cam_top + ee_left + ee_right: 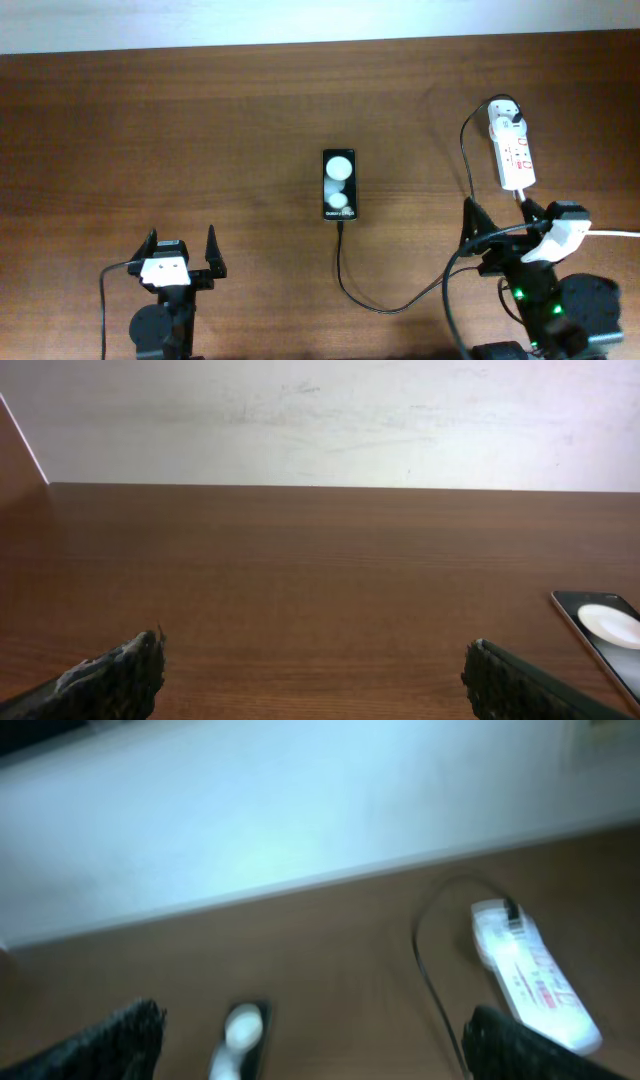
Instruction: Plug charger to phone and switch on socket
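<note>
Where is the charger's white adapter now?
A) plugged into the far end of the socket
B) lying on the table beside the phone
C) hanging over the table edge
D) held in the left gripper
A: in the overhead view the adapter sits in the far end of the socket, and the cable runs from it to the near end of the phone.

No text can be read: the white lettering (337,213) on the flat black rectangular phone (338,186) is too small to be deciphered.
</note>
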{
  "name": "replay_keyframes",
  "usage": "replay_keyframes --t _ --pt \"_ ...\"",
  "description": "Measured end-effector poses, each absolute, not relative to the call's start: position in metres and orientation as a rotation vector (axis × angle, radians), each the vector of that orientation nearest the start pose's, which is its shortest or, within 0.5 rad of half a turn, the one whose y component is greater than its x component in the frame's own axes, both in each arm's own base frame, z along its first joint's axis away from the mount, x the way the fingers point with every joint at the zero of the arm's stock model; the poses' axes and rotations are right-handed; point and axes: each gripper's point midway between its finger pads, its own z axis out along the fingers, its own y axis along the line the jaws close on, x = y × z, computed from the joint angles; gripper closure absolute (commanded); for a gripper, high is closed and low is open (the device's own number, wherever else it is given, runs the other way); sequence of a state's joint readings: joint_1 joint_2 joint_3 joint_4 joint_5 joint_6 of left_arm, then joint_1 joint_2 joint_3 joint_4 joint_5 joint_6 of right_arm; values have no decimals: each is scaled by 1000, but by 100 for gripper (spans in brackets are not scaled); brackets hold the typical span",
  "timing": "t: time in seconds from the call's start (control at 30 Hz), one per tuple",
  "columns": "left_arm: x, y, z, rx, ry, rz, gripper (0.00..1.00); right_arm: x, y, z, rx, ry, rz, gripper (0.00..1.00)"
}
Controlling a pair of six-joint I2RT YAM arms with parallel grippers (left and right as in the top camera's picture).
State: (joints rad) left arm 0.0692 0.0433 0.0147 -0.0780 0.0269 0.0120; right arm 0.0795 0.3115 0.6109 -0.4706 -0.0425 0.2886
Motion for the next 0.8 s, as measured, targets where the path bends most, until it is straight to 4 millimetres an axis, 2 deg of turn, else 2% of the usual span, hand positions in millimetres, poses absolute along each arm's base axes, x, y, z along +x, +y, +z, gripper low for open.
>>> replay_keyframes --t 0.13,0.27,0.4,0.5,0.6,0.67,0.8 --pt "247 12 152 -28 1677 39 1 224 27 276 120 1551 333 1" --pt "247 12 152 -28 1677 39 1 226 27 250 112 1489 338 1" --pt "247 12 152 -28 1677 39 1 236 26 230 120 1469 330 1" --pt "247 12 152 -28 1678 39 1 243 24 202 136 1506 316 1" --pt "247 12 152 -28 1677 39 1 244 23 197 141 1515 312 1" --pt "247 12 152 -28 1678 39 1 246 22 186 148 1538 305 1" --pt "247 12 152 -28 1677 39 1 247 14 183 185 1542 268 1"
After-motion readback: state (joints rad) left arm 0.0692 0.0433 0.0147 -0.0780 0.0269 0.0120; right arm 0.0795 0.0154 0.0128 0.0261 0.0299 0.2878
